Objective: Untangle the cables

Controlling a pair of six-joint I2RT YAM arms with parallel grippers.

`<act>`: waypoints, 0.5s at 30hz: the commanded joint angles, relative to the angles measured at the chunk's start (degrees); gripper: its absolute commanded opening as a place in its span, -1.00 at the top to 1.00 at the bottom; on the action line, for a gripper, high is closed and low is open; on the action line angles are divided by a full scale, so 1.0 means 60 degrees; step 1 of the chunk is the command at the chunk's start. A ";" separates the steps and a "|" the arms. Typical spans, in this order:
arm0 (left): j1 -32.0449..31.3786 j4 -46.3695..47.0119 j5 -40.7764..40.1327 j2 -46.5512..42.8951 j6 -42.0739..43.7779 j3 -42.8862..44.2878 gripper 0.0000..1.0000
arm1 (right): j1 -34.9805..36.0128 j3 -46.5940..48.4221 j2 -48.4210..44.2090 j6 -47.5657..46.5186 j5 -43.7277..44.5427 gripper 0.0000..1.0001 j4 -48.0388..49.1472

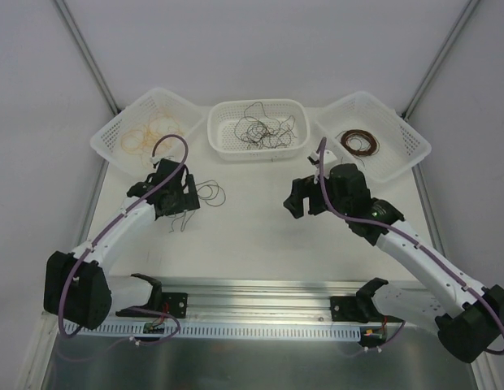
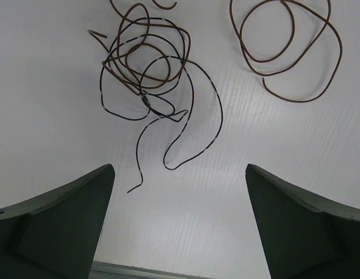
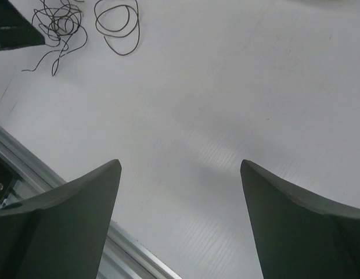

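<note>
A tangle of thin black and dark brown cables [image 1: 206, 192] lies on the white table beneath my left gripper [image 1: 180, 218]. In the left wrist view the tangle [image 2: 146, 70] lies ahead of the open left gripper [image 2: 179, 168], with a separate dark brown loop [image 2: 290, 52] to its right. Nothing is between the fingers. My right gripper [image 1: 295, 199] hovers open over bare table at centre right. The right wrist view shows that gripper [image 3: 180, 163] empty, the tangle [image 3: 58, 23] and the loop [image 3: 117, 23] far off at the upper left.
Three white baskets stand along the back. The left one [image 1: 102, 145] holds yellow-tan wires [image 1: 146, 134], the middle one [image 1: 256, 104] a loose dark tangle [image 1: 264, 130], the right one [image 1: 419, 146] a dark brown coil [image 1: 358, 144]. An aluminium rail [image 1: 260, 294] runs along the near edge.
</note>
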 commanded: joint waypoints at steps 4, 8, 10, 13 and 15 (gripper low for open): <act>-0.0054 0.0412 0.0508 0.1363 -0.1605 0.0502 -0.90 | 0.0377 -0.1019 -0.1390 0.0340 0.0187 -0.76 -0.0152; -0.0449 0.0779 0.0509 0.2066 -0.1694 0.1027 -0.86 | 0.0392 -0.1546 -0.1888 0.0355 0.0261 -0.76 -0.0240; -0.0640 0.0823 0.0363 0.2564 -0.1723 0.1365 -0.85 | 0.0392 -0.1723 -0.2137 0.0355 0.0275 -0.75 -0.0255; -0.0802 0.0940 0.0113 0.3267 -0.1782 0.2010 -0.79 | 0.0392 -0.2031 -0.2372 0.0355 0.0363 -0.75 -0.0241; -0.0787 0.0940 0.0011 0.3911 -0.1767 0.2508 -0.77 | 0.0392 -0.2105 -0.2548 0.0355 0.0363 -0.75 -0.0313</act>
